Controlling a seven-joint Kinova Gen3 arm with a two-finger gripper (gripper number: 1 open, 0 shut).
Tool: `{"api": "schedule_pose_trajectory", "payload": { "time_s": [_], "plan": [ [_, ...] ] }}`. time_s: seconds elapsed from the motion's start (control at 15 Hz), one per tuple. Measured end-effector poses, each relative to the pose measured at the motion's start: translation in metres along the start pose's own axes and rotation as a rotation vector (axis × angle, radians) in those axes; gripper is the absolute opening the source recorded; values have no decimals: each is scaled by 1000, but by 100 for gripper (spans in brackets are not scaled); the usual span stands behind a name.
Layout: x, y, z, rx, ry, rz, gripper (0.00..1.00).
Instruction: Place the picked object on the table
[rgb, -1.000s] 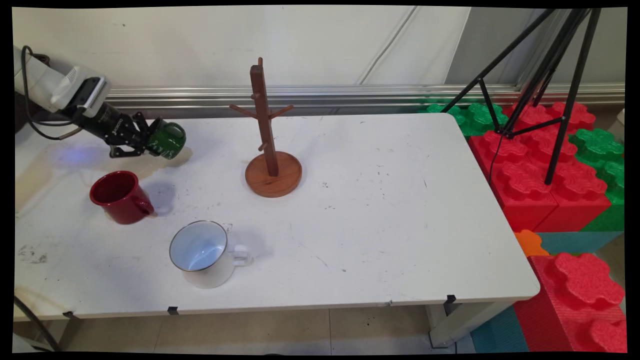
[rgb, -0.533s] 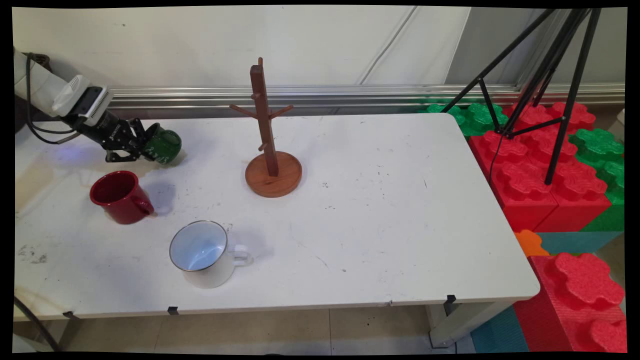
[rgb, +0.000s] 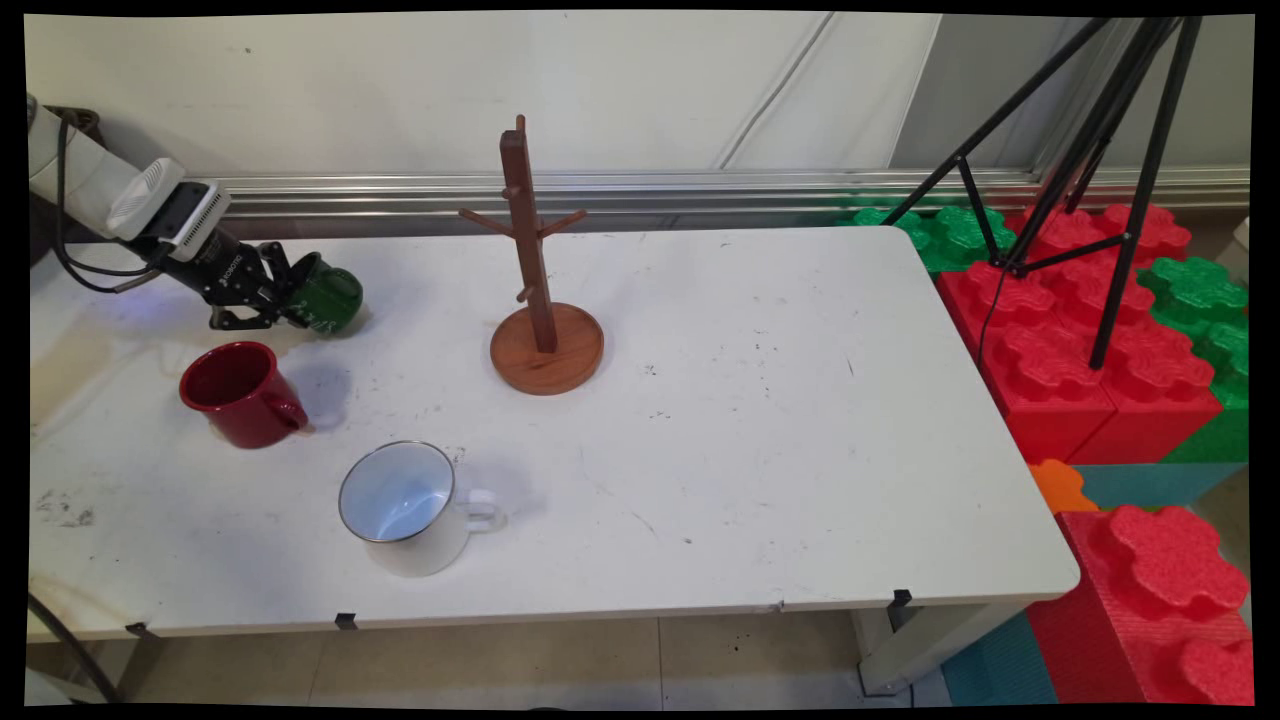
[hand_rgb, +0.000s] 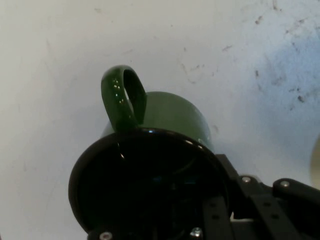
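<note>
main view: gripper (rgb: 293, 303) grips green mug (rgb: 332, 298).

At the table's (rgb: 760, 420) far left my gripper (rgb: 290, 295) holds a tilted mug (rgb: 332, 297), with a second mug (rgb: 240, 392) just in front of it, a third mug (rgb: 405, 507) nearer the front edge, and a mug tree (rgb: 540, 300) standing to the right.
</note>
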Motion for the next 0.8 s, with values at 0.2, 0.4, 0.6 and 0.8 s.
{"api": "schedule_pose_trajectory", "payload": {
  "time_s": [0.2,0.4,0.6,0.8],
  "plan": [
    [0,1,-1,-3,-7,13,0],
    [0,2,-3,-3,-8,23,100],
    [1,1,-6,3,-6,33,100],
    [4,-2,-10,14,2,39,100]
  ]
}}
